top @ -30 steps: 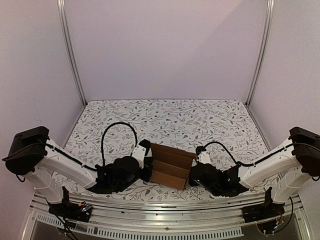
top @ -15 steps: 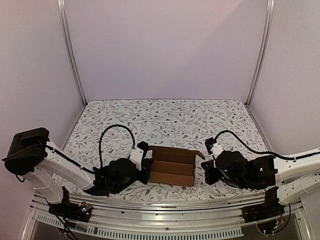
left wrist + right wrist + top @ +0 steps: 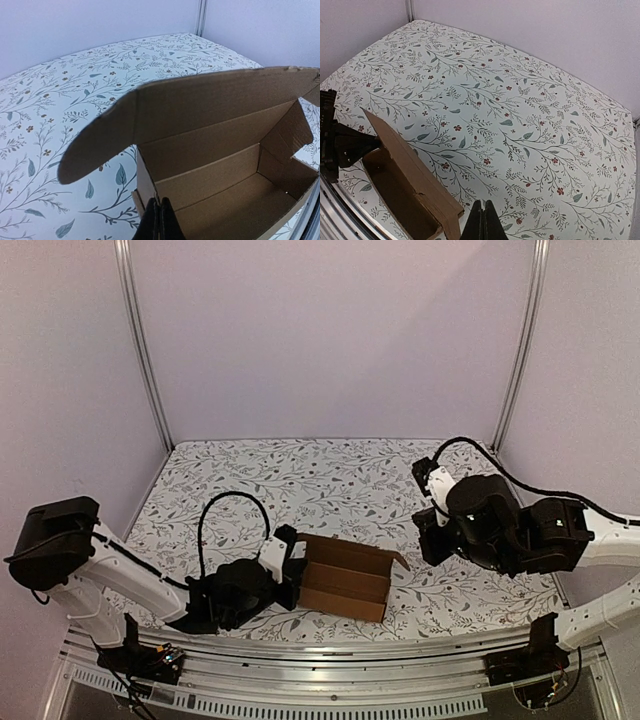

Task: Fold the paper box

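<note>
- Two pairs of jaws are showing: the left jaws are clamping the near end wall of the paper box [image 3: 215, 165], and the right jaws are pressing together on nothing.
- One box is sitting open-topped on the table [image 3: 340, 475], well apart from the right jaws.

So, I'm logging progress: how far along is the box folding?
Done: the paper box stands with base and side walls formed, interior open. In hand: the left gripper is shut at the end wall nearest it, apparently pinching it; the right gripper is shut on nothing, apart from the box. Left: the lid stands up, its rounded flap unfolded, so closing and tucking it remain.
</note>
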Controlling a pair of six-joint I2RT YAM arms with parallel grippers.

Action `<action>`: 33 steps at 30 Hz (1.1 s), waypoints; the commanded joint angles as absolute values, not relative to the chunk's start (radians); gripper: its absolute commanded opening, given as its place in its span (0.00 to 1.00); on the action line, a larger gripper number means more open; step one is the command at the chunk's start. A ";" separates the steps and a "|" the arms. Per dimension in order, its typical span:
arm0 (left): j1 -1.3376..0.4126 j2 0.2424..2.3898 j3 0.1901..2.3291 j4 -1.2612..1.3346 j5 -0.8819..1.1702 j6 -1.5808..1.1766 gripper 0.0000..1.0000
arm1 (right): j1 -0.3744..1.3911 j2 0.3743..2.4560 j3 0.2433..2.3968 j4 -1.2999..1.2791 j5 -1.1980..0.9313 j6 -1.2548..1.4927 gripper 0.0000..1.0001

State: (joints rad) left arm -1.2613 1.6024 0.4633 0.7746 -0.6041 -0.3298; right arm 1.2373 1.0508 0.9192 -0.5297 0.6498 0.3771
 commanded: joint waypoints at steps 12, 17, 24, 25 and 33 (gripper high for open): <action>-1.327 1.669 0.395 0.974 -0.629 -0.276 0.00 | 1.145 1.577 1.265 -0.500 0.428 0.214 0.00; -1.338 1.680 0.390 0.996 -0.627 -0.269 0.00 | 1.147 1.626 1.236 -0.465 0.378 0.251 0.00; -1.351 1.686 0.385 1.005 -0.637 -0.265 0.00 | 1.175 1.665 1.217 -0.447 0.358 0.287 0.00; -1.352 1.686 0.384 1.005 -0.639 -0.265 0.00 | 1.180 1.668 1.216 -0.445 0.358 0.292 0.00; -1.381 1.668 0.368 1.010 -0.681 -0.256 0.15 | 1.218 1.693 1.204 -0.445 0.382 0.325 0.00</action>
State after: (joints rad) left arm -1.3556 1.6699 0.3851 1.0042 -0.6525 -0.2722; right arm 1.2022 1.6669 1.2251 -0.4595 0.3779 0.2943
